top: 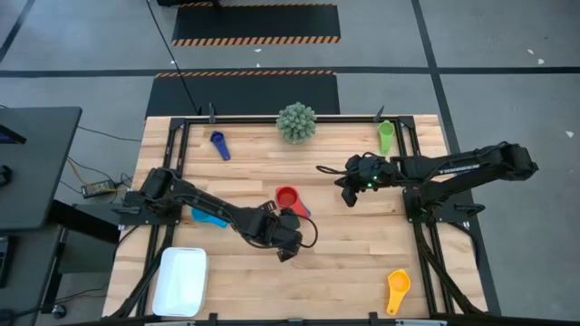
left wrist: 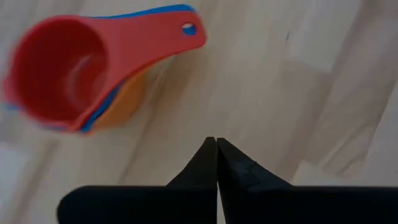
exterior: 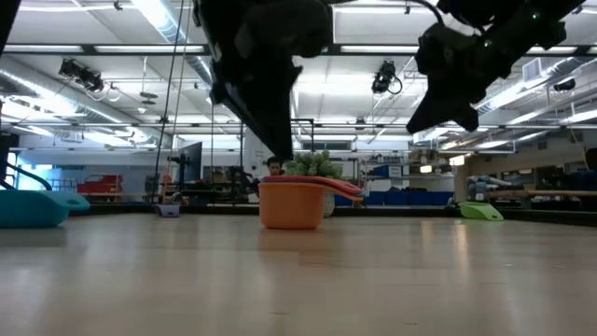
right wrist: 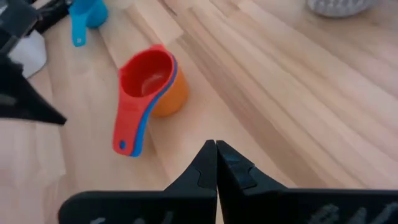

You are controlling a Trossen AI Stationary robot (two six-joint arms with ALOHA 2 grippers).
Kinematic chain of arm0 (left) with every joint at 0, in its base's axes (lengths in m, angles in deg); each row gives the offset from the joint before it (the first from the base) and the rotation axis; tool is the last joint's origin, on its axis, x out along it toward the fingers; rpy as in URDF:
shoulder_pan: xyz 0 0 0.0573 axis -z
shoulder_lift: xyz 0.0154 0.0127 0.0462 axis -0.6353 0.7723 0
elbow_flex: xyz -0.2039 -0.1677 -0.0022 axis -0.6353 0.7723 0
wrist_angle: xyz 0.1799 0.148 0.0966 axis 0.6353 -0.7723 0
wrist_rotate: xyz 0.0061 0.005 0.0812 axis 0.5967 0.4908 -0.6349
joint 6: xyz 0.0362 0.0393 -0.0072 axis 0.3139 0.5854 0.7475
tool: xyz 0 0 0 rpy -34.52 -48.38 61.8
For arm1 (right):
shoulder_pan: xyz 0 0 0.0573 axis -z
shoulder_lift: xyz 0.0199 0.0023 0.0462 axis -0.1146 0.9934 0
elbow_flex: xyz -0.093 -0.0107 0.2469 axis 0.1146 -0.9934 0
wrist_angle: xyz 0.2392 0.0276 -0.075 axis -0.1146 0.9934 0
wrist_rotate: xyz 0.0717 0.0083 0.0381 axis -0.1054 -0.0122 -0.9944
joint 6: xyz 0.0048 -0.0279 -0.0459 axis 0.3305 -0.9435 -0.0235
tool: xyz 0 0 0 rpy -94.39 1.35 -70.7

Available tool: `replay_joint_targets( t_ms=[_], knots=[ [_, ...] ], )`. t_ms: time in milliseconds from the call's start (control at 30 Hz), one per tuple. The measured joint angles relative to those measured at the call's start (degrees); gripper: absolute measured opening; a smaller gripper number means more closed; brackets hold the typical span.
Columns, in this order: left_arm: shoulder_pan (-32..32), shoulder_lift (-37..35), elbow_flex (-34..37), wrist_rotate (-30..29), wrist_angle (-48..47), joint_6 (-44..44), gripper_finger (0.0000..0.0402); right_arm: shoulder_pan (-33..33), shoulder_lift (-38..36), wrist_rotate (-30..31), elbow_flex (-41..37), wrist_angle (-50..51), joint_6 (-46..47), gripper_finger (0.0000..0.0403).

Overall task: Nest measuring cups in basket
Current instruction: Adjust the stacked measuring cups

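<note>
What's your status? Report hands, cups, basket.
Both hands shut, empty: left hand, right hand. Nested cup stack on table. Basket empty. Nothing blocking.

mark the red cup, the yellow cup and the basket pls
red cup (top: 286, 196): high view, on its bowl.
yellow cup (top: 399, 282): high view, on its bowl.
basket (top: 167, 300): high view, on its bare floor near the wall.
</note>
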State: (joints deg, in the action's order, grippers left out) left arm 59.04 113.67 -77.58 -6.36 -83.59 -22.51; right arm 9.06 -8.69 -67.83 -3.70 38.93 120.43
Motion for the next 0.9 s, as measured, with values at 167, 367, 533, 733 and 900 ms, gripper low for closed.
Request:
replay_joint_targets(
  t_ms=[167,367,533,733,900],
  knots=[
    [-1.34,0.00,4.57,0.02,10.82,0.06,0.0002,1.05,5.06,-1.76,-0.45,-1.31,-0.70,0.0000],
    [-4.10,0.85,5.54,1.61,15.97,0.36,0.0001,2.80,14.94,-7.45,-0.47,-12.74,-3.48,0.0000],
    [-5.69,2.37,5.64,6.67,16.87,0.08,0.0001,4.09,23.26,-12.45,0.32,-21.31,-5.05,0.0000],
    [-6.23,3.83,5.45,7.00,20.76,0.50,0.0001,4.79,30.64,-17.59,3.46,-21.79,-8.07,0.0000],
    [-7.23,4.74,5.48,7.07,21.20,0.63,0.0000,4.79,35.44,-21.07,6.94,-22.10,-10.22,0.0000]
  ],
)
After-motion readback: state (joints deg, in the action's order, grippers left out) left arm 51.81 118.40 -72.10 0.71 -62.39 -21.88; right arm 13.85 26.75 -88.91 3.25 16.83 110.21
